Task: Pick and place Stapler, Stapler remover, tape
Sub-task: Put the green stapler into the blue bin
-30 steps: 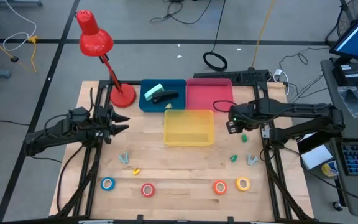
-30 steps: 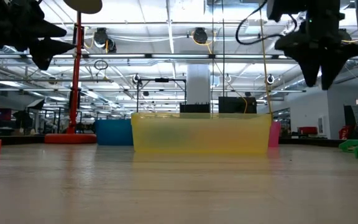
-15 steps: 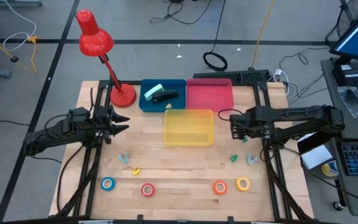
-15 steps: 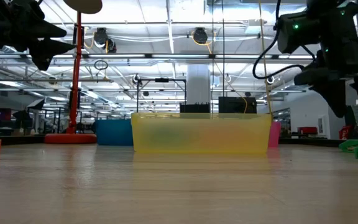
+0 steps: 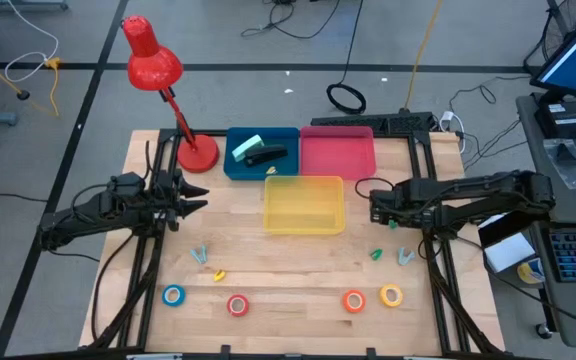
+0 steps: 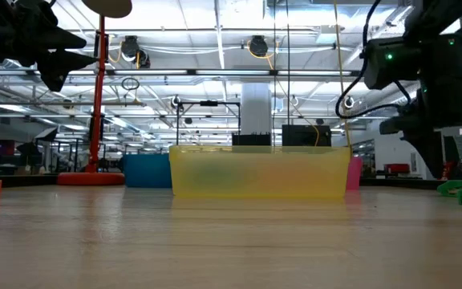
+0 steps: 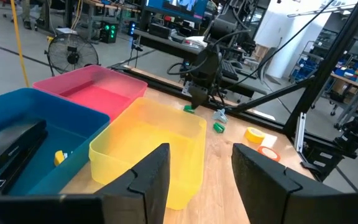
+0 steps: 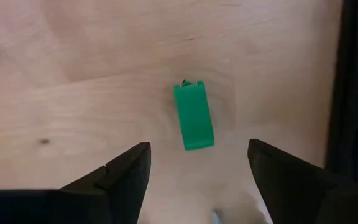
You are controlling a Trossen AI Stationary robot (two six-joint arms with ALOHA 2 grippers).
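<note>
Directly below the right gripper (image 8: 197, 171), whose jaws are spread wide and empty, a small green plastic staple remover (image 8: 193, 116) lies flat on the bare wooden table (image 8: 73, 62); it looks light, stiff and rather slick, so pinching its long sides at mid-length seems safest. Beside that gripper stands the translucent yellow plastic bin (image 5: 303, 204), close but clear of the approach. Beyond the bin, the left gripper (image 7: 194, 168) waits part-open and empty.
</note>
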